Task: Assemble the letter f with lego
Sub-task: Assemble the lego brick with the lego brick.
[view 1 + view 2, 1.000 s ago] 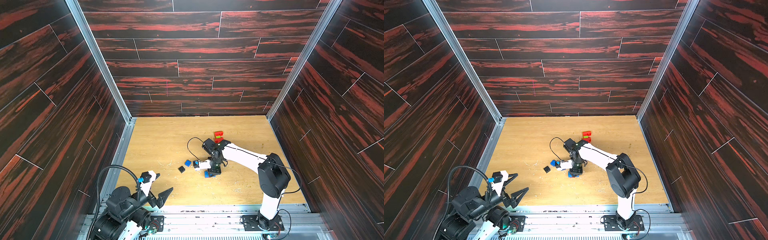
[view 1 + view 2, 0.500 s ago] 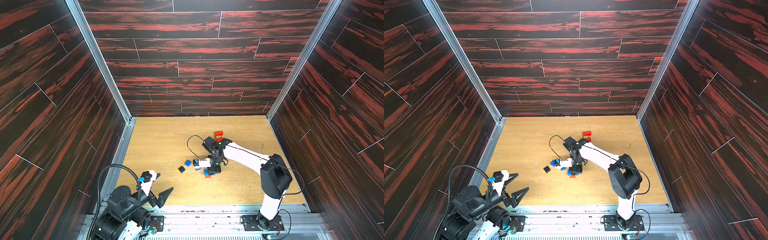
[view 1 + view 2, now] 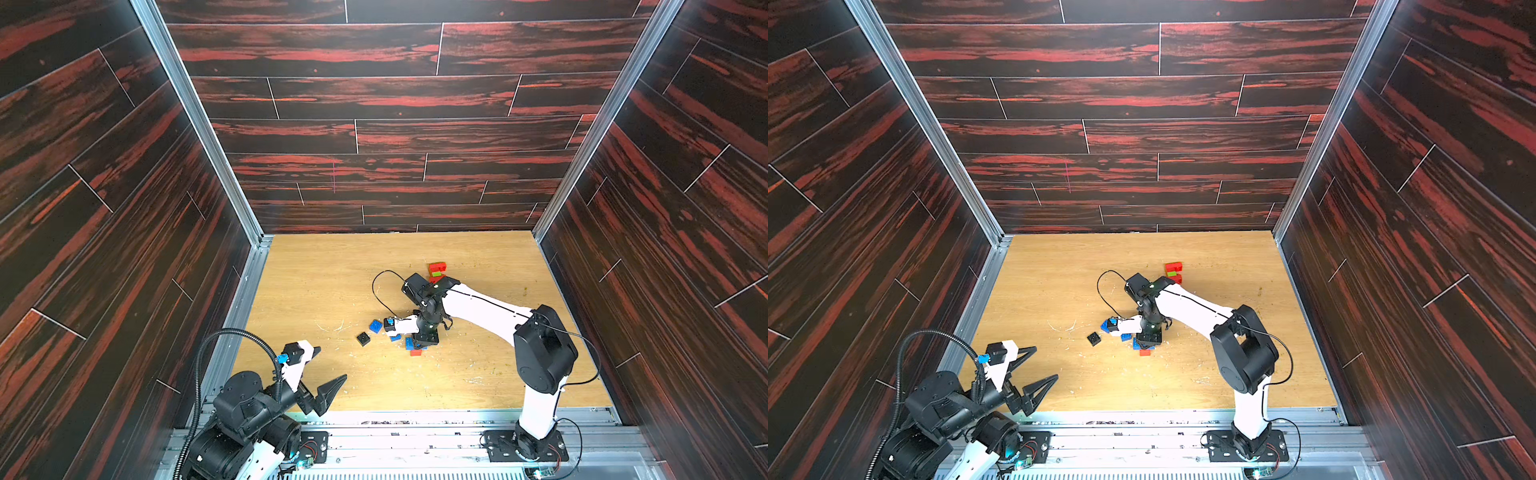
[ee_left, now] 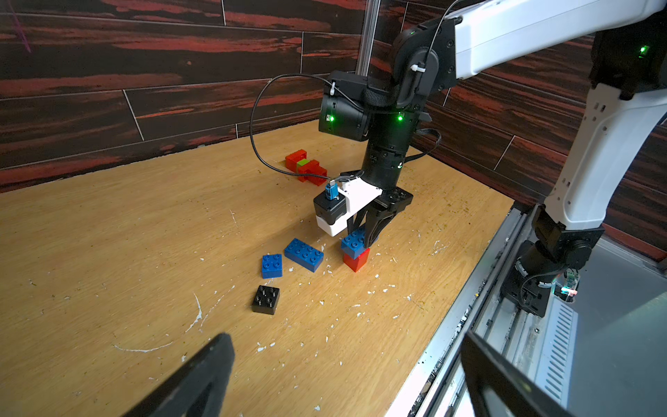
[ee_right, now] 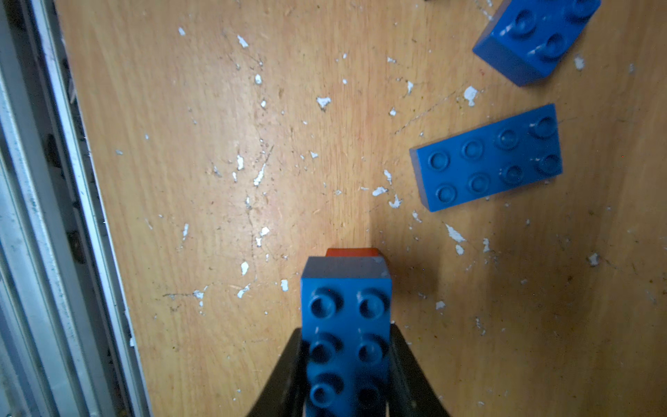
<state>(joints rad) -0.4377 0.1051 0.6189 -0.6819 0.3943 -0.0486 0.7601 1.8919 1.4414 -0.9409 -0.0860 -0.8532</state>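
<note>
Here the right pincer (image 5: 346, 335) grips the oblong blue brick (image 5: 346, 310) by its long sides, studs up, level.

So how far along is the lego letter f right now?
Done: a red and green cluster at the far side. In hand: the right gripper clamps a blue oblong brick above a red brick. Remaining: a loose blue oblong brick, blue square brick and black brick; no f shape yet. The left gripper is open.

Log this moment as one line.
right gripper: shut on blue brick, held above red brick | left gripper: open, empty
</note>
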